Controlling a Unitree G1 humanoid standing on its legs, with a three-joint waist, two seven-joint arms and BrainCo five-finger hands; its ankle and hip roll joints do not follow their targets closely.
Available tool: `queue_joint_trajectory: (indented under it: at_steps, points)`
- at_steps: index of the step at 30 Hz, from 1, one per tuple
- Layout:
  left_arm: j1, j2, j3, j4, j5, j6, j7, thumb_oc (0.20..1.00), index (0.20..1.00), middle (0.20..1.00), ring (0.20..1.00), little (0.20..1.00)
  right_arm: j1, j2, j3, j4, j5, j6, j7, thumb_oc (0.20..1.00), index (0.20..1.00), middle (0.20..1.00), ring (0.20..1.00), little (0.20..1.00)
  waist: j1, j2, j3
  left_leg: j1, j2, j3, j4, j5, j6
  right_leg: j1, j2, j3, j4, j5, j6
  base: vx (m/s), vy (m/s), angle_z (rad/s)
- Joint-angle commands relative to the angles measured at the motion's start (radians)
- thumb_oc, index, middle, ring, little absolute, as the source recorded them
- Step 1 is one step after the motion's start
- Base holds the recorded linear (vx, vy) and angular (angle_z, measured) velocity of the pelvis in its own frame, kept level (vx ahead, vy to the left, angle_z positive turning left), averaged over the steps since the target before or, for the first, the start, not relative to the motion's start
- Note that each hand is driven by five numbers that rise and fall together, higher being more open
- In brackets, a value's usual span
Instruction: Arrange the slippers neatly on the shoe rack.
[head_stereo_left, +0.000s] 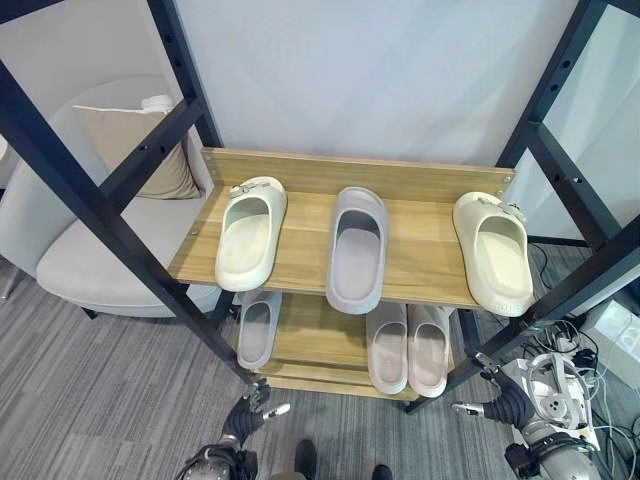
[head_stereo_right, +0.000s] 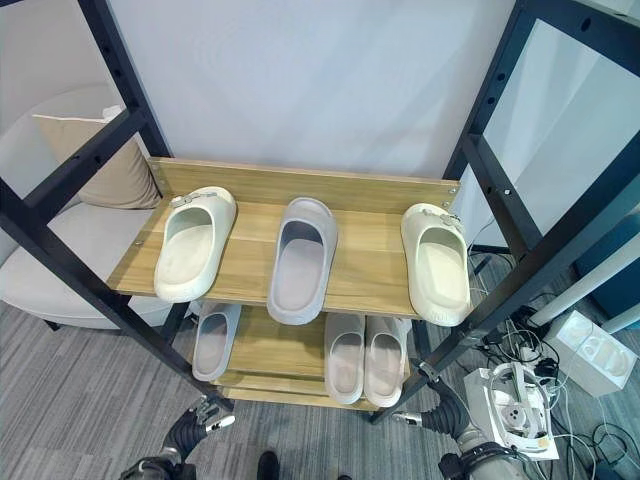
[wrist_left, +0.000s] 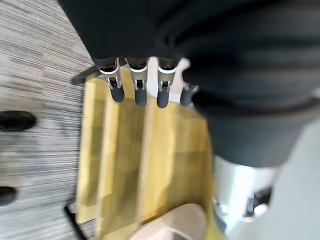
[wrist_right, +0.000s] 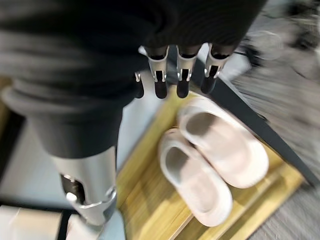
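Nearest, the left hand (head_stereo_left: 246, 415) and right hand (head_stereo_left: 500, 403) are hanging low before the shoe rack (head_stereo_left: 300, 345), fingers relaxed, holding nothing. Beyond, three pale slippers are sitting on the lower shelf (head_stereo_left: 320, 340). Farther up, two cream slippers are flanking a grey slipper (head_stereo_left: 357, 248). The right cream slipper (head_stereo_left: 494, 251) is overhanging the edge; a careless nudge could likely tip it off.

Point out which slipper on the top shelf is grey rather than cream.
The grey slipper in the middle of the top shelf; the cream slipper on the left and the cream slipper on the right flank it.
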Motion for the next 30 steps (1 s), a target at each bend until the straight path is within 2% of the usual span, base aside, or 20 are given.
queue_joint_trajectory:
  at_steps: [1, 3, 8, 10, 13, 17, 24, 30]
  points:
    - [-0.075, 0.019, 0.007, 0.008, 0.039, -0.062, -0.012, 1.0, 1.0, 1.0, 1.0, 1.0, -0.031, -0.027, -0.036, -0.006, -0.036, -0.06, 0.009, 1.0, 1.0, 1.0, 1.0, 1.0, -0.006, -0.01, 0.023, 0.076, 0.037, 0.038, 0.0, -0.109, -0.038, -0.002, -0.042, 0.016, 0.017, -0.036, 0.073, 0.02, 0.034, -0.04]
    - [-0.093, 0.013, -0.02, 0.041, 0.036, -0.073, -0.002, 1.0, 1.0, 1.0, 1.0, 1.0, -0.001, -0.048, -0.064, -0.153, 0.01, -0.088, 0.013, 1.0, 1.0, 1.0, 1.0, 1.0, -0.021, -0.005, 0.015, 0.08, 0.04, 0.046, 0.0, -0.112, -0.039, -0.004, -0.041, 0.025, 0.015, -0.033, 0.075, 0.02, 0.049, -0.02]
    - [-0.126, 0.001, -0.065, 0.064, 0.021, -0.085, 0.002, 1.0, 1.0, 1.0, 1.0, 1.0, 0.003, -0.07, -0.068, -0.333, 0.12, -0.133, 0.039, 1.0, 1.0, 1.0, 1.0, 1.0, -0.039, -0.002, 0.004, 0.083, 0.042, 0.051, 0.0, -0.114, -0.038, -0.008, -0.038, 0.036, 0.014, -0.031, 0.076, 0.0, 0.028, -0.16]
    - [-0.144, -0.004, -0.093, 0.059, 0.004, -0.094, 0.009, 1.0, 1.0, 1.0, 1.0, 1.0, -0.028, -0.104, -0.099, -0.488, 0.237, -0.172, 0.039, 1.0, 1.0, 1.0, 1.0, 1.0, -0.05, -0.001, -0.009, 0.082, 0.04, 0.052, 0.0, -0.114, -0.036, -0.013, -0.036, 0.045, 0.017, -0.028, 0.078, -0.02, 0.048, -0.04]
    - [-0.151, -0.009, -0.101, 0.07, -0.011, -0.097, 0.004, 1.0, 1.0, 1.0, 1.0, 1.0, -0.106, -0.141, -0.134, -0.559, 0.28, -0.197, 0.013, 1.0, 1.0, 1.0, 1.0, 1.0, -0.05, -0.002, -0.023, 0.08, 0.04, 0.049, 0.0, -0.113, -0.035, -0.017, -0.036, 0.047, 0.019, -0.026, 0.08, 0.0, 0.022, -0.01]
    - [-0.167, -0.02, -0.114, 0.075, -0.03, -0.094, 0.005, 1.0, 1.0, 1.0, 1.0, 1.0, -0.266, -0.136, -0.129, -0.583, 0.32, -0.202, -0.033, 1.0, 1.0, 1.0, 1.0, 1.0, -0.037, -0.005, -0.038, 0.078, 0.037, 0.041, 0.0, -0.115, -0.032, -0.02, -0.037, 0.043, 0.022, -0.024, 0.081, 0.01, 0.018, 0.02]
    - [-0.174, -0.022, -0.131, 0.068, -0.043, -0.083, 0.008, 1.0, 1.0, 1.0, 1.0, 1.0, -0.558, -0.13, -0.059, -0.515, 0.237, -0.179, -0.129, 1.0, 1.0, 1.0, 1.0, 1.0, 0.007, -0.014, -0.05, 0.072, 0.031, 0.02, 0.0, -0.118, -0.027, -0.012, -0.044, 0.019, 0.023, -0.026, 0.081, 0.02, 0.021, 0.08]
    - [-0.129, -0.009, -0.098, 0.039, -0.056, -0.072, -0.005, 1.0, 1.0, 1.0, 1.0, 1.0, -0.634, -0.164, -0.061, -0.397, 0.189, -0.145, -0.155, 1.0, 1.0, 1.0, 1.0, 1.0, 0.047, -0.025, -0.044, 0.063, 0.019, -0.007, 0.0, -0.121, -0.022, -0.006, -0.053, -0.012, 0.023, -0.032, 0.082, 0.02, 0.027, 0.16]
